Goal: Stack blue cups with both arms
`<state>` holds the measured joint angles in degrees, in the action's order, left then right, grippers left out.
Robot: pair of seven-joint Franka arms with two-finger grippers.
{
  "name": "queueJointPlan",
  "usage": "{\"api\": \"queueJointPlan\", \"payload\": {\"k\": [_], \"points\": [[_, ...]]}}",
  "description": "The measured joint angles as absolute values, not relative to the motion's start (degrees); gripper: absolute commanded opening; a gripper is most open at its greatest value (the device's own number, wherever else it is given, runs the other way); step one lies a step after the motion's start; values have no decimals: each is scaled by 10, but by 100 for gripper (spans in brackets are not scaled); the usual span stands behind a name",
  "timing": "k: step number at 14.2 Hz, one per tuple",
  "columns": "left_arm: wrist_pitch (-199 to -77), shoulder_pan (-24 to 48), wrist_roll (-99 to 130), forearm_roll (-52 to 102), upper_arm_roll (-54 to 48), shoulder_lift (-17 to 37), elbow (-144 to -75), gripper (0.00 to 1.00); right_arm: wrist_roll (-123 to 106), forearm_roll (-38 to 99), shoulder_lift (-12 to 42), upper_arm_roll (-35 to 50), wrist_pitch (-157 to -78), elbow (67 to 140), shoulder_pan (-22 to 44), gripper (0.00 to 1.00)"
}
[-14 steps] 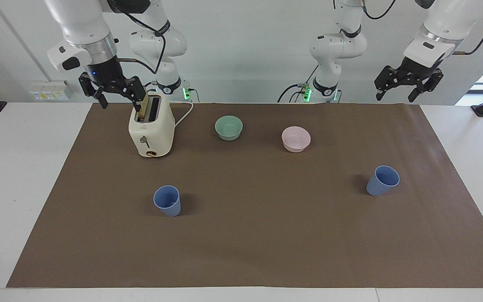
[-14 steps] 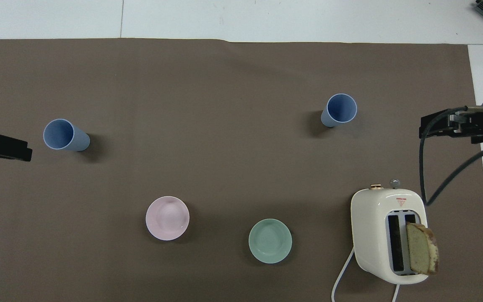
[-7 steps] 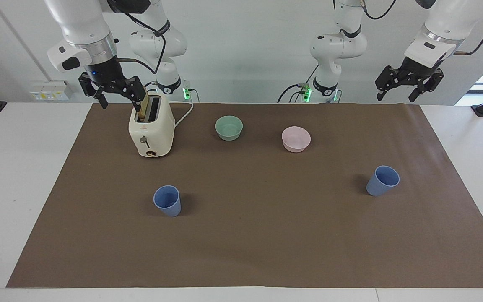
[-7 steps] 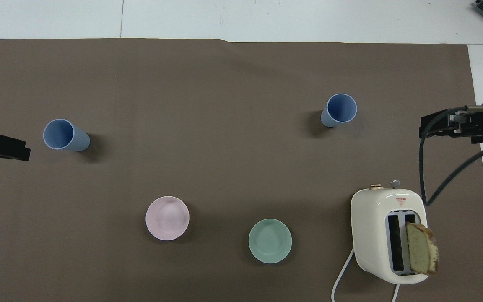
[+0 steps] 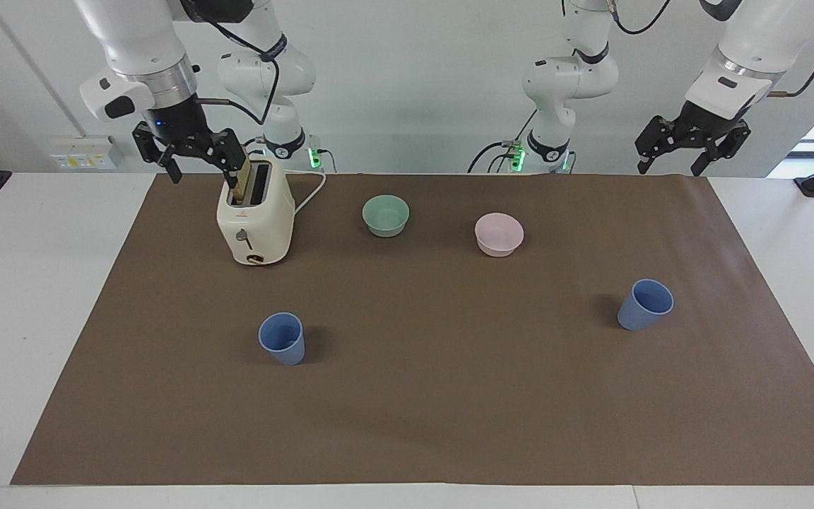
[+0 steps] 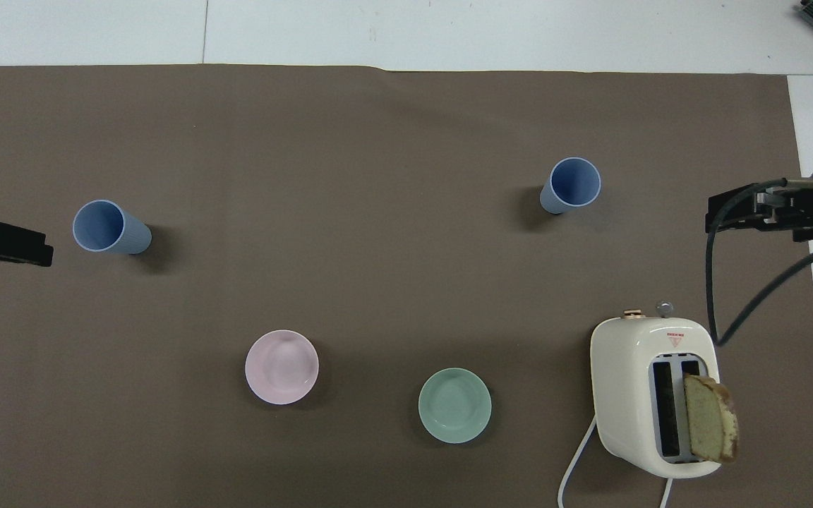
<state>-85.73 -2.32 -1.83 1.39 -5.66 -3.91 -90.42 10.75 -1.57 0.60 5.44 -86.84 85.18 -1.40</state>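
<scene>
Two small periwinkle-blue plastic cups [image 5: 282, 338] [image 5: 645, 304] were positioned well apart; left gripper [image 5: 670, 162] and right gripper [image 5: 199, 172] were held raised, spread, empty.

robot lab, 2 white arms [image 5: 131, 49], papered table [image 5: 25, 283]

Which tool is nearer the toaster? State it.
Right. The right tool is up beside the toaster; the left tool is up over the table's opposite end.

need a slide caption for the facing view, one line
Two blue cups stand apart on the brown mat; left hand and right hand open, raised, neither touching a cup.
</scene>
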Motion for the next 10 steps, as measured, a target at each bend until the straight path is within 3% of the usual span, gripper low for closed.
{"api": "queueJointPlan", "payload": {"k": [10], "points": [[-995,-84,-18,14,-51,-2,-966,100,107,-16,6,54,-868,852,-14,100]]}}
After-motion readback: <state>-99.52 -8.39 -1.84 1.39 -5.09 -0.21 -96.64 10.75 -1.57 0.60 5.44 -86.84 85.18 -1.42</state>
